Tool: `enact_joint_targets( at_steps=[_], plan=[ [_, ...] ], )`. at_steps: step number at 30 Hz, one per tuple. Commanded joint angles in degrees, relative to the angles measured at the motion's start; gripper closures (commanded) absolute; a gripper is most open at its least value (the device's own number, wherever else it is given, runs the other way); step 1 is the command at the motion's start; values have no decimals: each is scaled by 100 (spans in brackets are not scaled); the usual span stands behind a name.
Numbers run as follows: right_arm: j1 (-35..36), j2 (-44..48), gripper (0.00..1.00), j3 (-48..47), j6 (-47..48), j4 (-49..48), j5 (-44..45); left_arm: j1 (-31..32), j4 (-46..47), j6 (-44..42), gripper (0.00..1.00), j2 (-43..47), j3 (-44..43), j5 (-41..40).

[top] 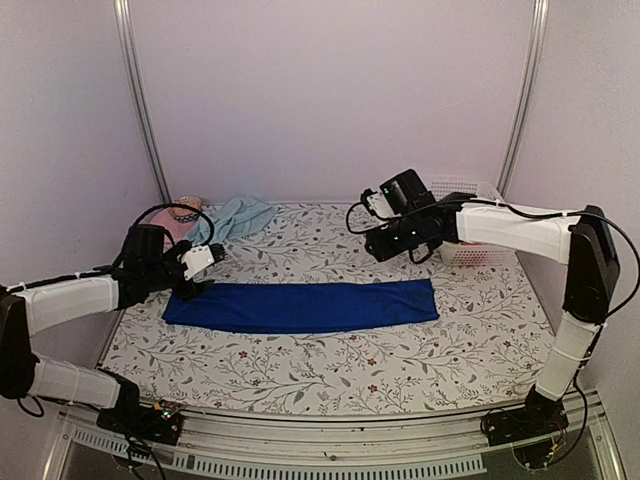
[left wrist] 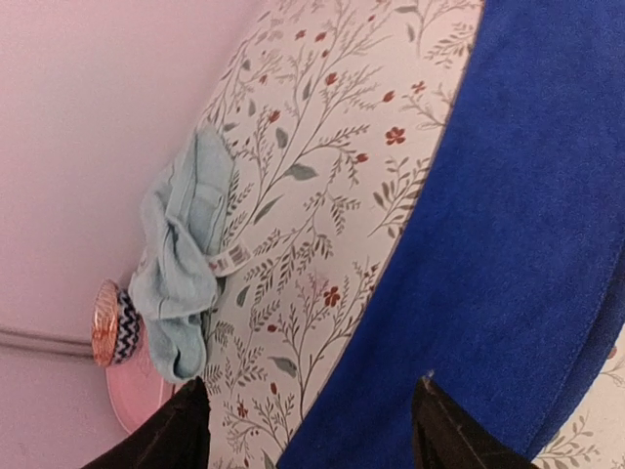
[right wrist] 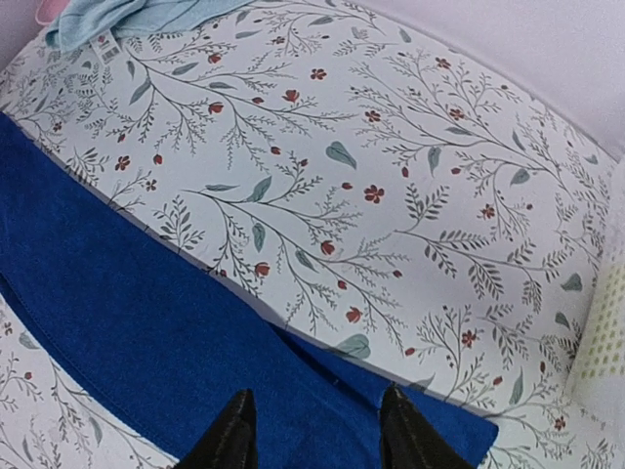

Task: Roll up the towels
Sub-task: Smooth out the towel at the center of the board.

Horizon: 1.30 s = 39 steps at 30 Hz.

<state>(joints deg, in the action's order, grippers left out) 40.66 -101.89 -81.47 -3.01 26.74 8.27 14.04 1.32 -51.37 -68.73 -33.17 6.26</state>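
The royal blue towel (top: 300, 306) lies flat as a long strip across the middle of the floral table. The pale aqua towel (top: 238, 217) is crumpled at the back left corner. My left gripper (top: 208, 258) hovers over the blue towel's left end. In the left wrist view it (left wrist: 308, 430) is open, one finger over the blue towel (left wrist: 508, 225) and the other near the aqua towel (left wrist: 181, 264). My right gripper (top: 382, 243) hangs above and behind the strip's right end. In the right wrist view it (right wrist: 317, 430) is open over the blue towel (right wrist: 146, 322), holding nothing.
A pink hat (top: 184, 213) with a patterned band sits beside the aqua towel against the back left wall. A white mesh basket (top: 470, 250) stands at the back right, under the right arm. Walls close the table on three sides.
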Motion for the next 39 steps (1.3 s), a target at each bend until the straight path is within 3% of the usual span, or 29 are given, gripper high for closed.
enact_joint_targets(
  at_steps=[1,7,11,24,39],
  plan=[
    [-59,-928,67,-428,-460,-144,-500,410,14,281,35,-560,-382,-56],
    [-270,-1556,90,-568,-781,-145,-657,781,396,315,49,-1726,-601,-978],
    [-344,-1755,96,-437,-795,-119,-762,888,481,257,57,-2184,-477,-1129],
    [-522,-2061,97,-41,-698,11,-719,960,-227,-91,59,-2111,-124,-1133],
    [-607,-2585,96,-489,-788,243,596,961,-326,244,54,-2301,-142,-1646]
  ],
)
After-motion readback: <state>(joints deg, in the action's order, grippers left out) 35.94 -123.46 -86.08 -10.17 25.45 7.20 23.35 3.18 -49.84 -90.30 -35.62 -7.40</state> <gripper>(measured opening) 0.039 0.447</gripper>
